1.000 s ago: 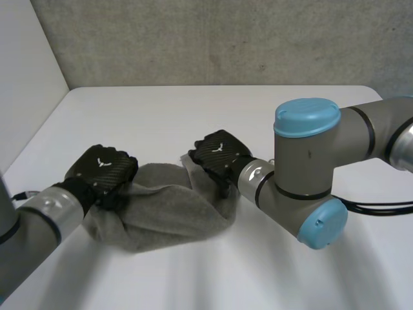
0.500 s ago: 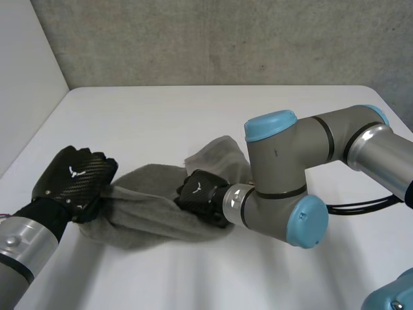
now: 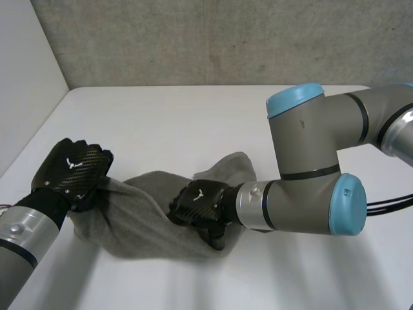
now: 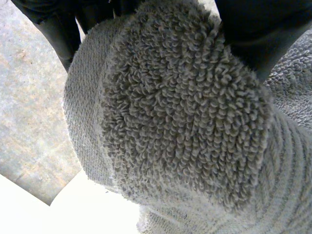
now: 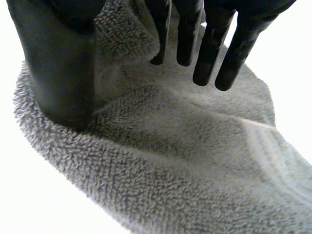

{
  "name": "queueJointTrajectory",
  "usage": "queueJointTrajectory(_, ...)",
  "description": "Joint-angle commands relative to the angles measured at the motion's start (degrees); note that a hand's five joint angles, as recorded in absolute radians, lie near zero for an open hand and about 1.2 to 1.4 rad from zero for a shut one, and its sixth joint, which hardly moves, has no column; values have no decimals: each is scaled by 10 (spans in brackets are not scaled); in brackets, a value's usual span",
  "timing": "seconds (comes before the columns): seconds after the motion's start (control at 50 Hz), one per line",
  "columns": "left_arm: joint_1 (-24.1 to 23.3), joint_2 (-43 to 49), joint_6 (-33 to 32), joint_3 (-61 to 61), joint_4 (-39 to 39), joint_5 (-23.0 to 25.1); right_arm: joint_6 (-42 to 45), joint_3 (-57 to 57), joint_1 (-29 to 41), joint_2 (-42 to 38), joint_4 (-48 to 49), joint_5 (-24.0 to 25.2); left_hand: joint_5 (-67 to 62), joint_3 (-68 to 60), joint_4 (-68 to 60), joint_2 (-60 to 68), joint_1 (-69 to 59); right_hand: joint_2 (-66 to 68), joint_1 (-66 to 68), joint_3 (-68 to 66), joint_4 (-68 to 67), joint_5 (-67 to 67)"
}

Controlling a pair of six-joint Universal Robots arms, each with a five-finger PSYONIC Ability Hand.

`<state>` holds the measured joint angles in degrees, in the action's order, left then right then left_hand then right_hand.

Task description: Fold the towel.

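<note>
The grey towel [image 3: 155, 219] lies bunched on the white table [image 3: 193, 123], its left end raised in the left hand [image 3: 71, 171], whose fingers [image 4: 53, 24] and thumb [image 4: 263, 34] pinch a thick wad of it. The right hand [image 3: 197, 203] is on its middle: thumb [image 5: 58, 63] pressed into the cloth, straight fingers [image 5: 234, 48] slightly spread, a fold rising between them.

Grey looped-pile towel [image 3: 142, 223], white table [image 3: 193, 123], mottled grey wall [image 3: 193, 39]

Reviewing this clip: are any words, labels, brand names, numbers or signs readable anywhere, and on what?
No readable words or numbers anywhere.
Back of the left robot hand: a small white emblem, no letters.
Back of the right robot hand: the same mark, no letters.
The towel: no tag or print visible.
</note>
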<state>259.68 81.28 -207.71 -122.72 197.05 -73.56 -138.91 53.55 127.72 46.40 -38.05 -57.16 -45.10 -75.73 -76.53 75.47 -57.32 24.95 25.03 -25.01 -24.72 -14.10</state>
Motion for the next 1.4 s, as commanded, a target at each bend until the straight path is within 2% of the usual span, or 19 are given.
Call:
queueJointTrajectory(0.02,2,-1,0,0,-1,0,2,27,2,-3,-18,8,-231,-24,-16,27,-208,259,258,-258,-261,-267)
queueJointTrajectory(0.08,3,-1,-1,2,-1,0,3,23,2,-1,-38,20,-231,-24,-16,27,-208,403,402,-402,-405,-412)
queueJointTrajectory(0.1,6,-1,-1,5,0,0,4,18,-2,1,-57,42,-231,-24,-16,27,-208,549,548,-548,-551,-558)
queueJointTrajectory(0.18,6,-1,-1,29,0,1,-6,-39,-16,4,-81,99,-232,-26,-18,29,-210,550,550,-550,-553,-559)
queueJointTrajectory(0.26,5,17,2,58,8,1,-36,-93,-18,-4,-74,86,-232,-26,-18,29,-210,550,550,-550,-553,-559)
queueJointTrajectory(0.38,-34,119,7,173,28,-4,-114,-194,-18,-26,51,-52,-237,-31,-23,34,-215,550,550,-550,-553,-559)
queueJointTrajectory(0.4,-44,145,11,213,27,-8,-124,-208,-18,-25,107,-119,-237,-31,-23,34,-215,550,550,-550,-553,-559)
queueJointTrajectory(0.42,-44,145,11,214,27,-8,-124,-209,-18,-25,107,-119,-237,-31,-23,34,-215,550,550,-550,-553,-559)
queueJointTrajectory(0.46,-58,185,29,291,21,-11,-132,-207,-10,-4,221,-236,-237,-31,-23,34,-215,550,550,-550,-553,-559)
queueJointTrajectory(0.52,-64,194,62,335,19,-17,-135,-168,-6,27,284,-277,-237,-31,-23,34,-215,550,550,-550,-553,-559)
queueJointTrajectory(0.58,-64,194,82,343,18,-22,-135,-145,-6,37,286,-269,-237,-31,-23,34,-215,550,550,-550,-553,-559)
queueJointTrajectory(0.62,-65,188,115,331,14,-25,-129,-94,-5,41,282,-238,-237,-31,-23,34,-215,175,174,-174,-177,-183)
queueJointTrajectory(0.64,-66,188,115,331,14,-25,-129,-93,-5,41,282,-238,-237,-31,-23,34,-215,173,172,-172,-175,-181)
queueJointTrajectory(0.68,-64,163,125,284,15,-20,-128,-44,-1,39,265,-202,-237,-31,-23,34,-215,-29,-29,29,26,20)
queueJointTrajectory(0.78,-54,124,123,200,26,-18,-130,-15,-2,26,229,-162,-236,-29,-21,32,-214,-135,-136,135,133,126)
queueJointTrajectory(0.96,-20,23,124,101,27,-12,-135,-20,-12,9,163,-113,-234,-28,-20,30,-212,-147,-148,148,145,138)
queueJointTrajectory(1.12,88,-98,128,10,25,97,-126,-47,-12,-38,84,-38,-229,-23,-15,25,-207,-140,-141,141,138,132)
queueJointTrajectory(1.3,114,-110,130,-12,24,132,-69,-105,2,-112,6,-37,-226,-19,-11,22,-203,-120,-121,121,118,112)
queueJointTrajectory(1.4,112,-103,130,-12,26,134,-40,-116,16,-121,-22,-36,-226,-19,-11,22,-203,68,68,-68,-71,-77)
